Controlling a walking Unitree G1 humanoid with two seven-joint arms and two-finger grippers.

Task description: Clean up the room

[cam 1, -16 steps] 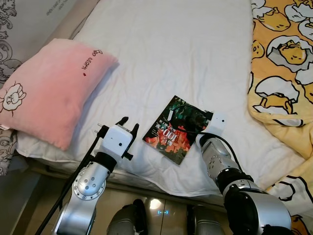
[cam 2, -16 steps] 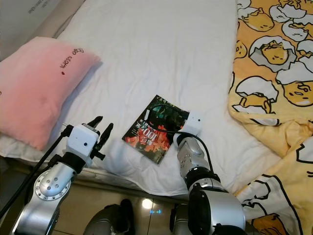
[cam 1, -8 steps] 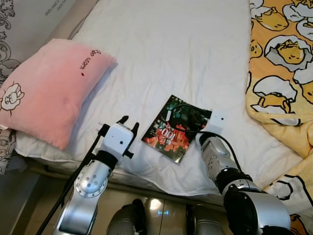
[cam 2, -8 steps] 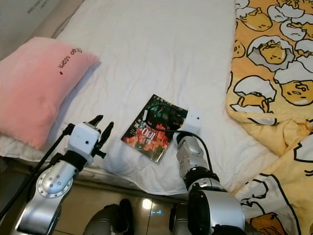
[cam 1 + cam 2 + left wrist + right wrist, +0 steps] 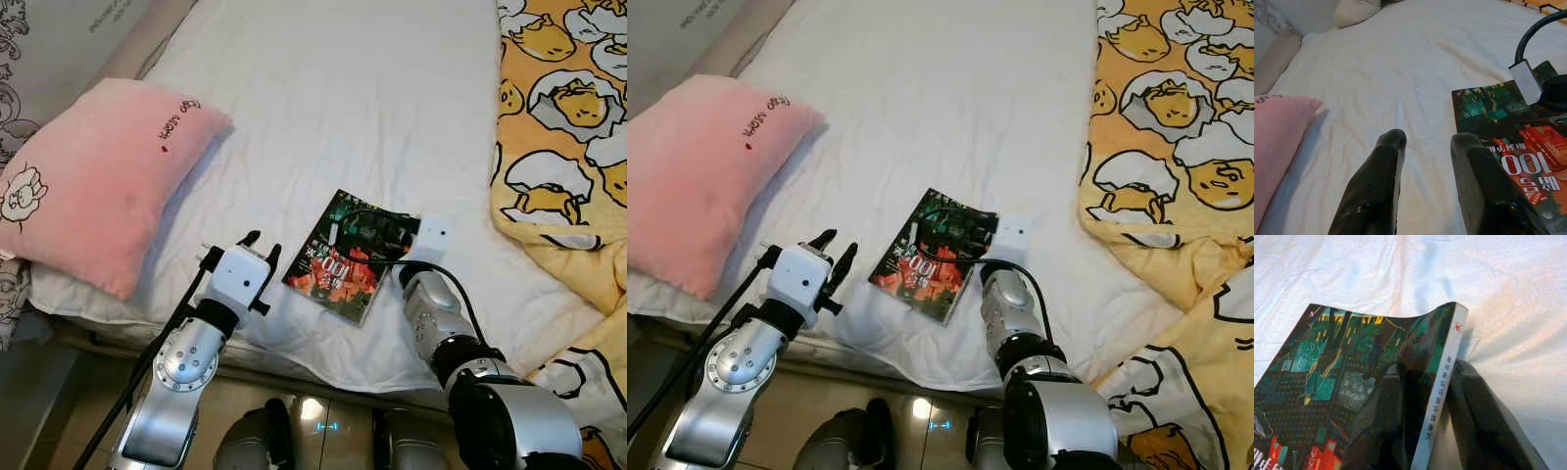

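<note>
One book (image 5: 1356, 377) in right pincer (image 5: 1432, 423)

My left gripper (image 5: 1425, 147) hovers over the white sheet (image 5: 1400, 73), fingers (image 5: 1378, 181) apart, nothing between them. Book (image 5: 1513, 132) has its spine edge held up off the sheet by my right gripper, dark green and red cover, "100" printed on it; one finger overlaps its near edge. Black cable (image 5: 1535, 29) and grey connector (image 5: 1525, 81) over the book's far corner. Pink pillow (image 5: 1276, 142) well apart from the book.

Bed (image 5: 372, 88) carried a white sheet, pink pillow (image 5: 93, 176) at left, yellow cartoon-print blanket (image 5: 568, 108) at right; glossy floor (image 5: 323, 421) below.
</note>
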